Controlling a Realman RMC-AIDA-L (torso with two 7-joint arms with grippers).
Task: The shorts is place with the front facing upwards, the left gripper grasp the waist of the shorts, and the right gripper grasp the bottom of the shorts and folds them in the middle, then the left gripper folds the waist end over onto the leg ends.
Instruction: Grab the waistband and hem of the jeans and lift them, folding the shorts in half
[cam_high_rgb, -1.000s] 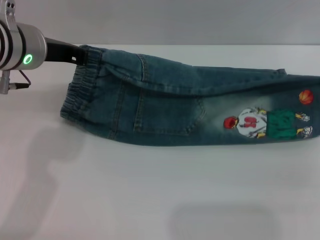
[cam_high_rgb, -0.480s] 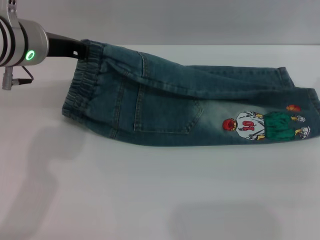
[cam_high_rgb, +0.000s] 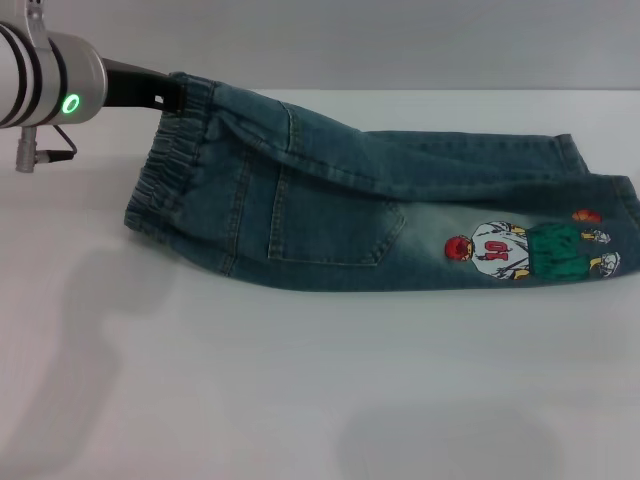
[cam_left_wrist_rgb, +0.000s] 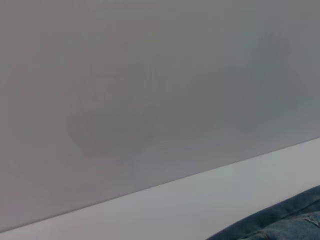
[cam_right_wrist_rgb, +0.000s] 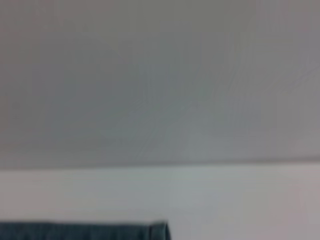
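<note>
Lying folded lengthwise on worktop (cam_high_rgb: 300, 400), shorts (cam_high_rgb: 380, 215); waist far-left, pinched and lifted by left gripper (cam_high_rgb: 165, 100). Right gripper unseen. Thin bite risked: waistband could be lost mid-swing, or fold dragged skewed past leg ends (cam_high_rgb: 620, 225).

This looks like a plain robot test room or lab rather than a home: a bare white table (cam_high_rgb: 300, 380) runs up to a blank grey wall (cam_high_rgb: 350, 40), with no furniture, decoration or household clutter around the denim shorts (cam_high_rgb: 340, 215) laid on it.
</note>
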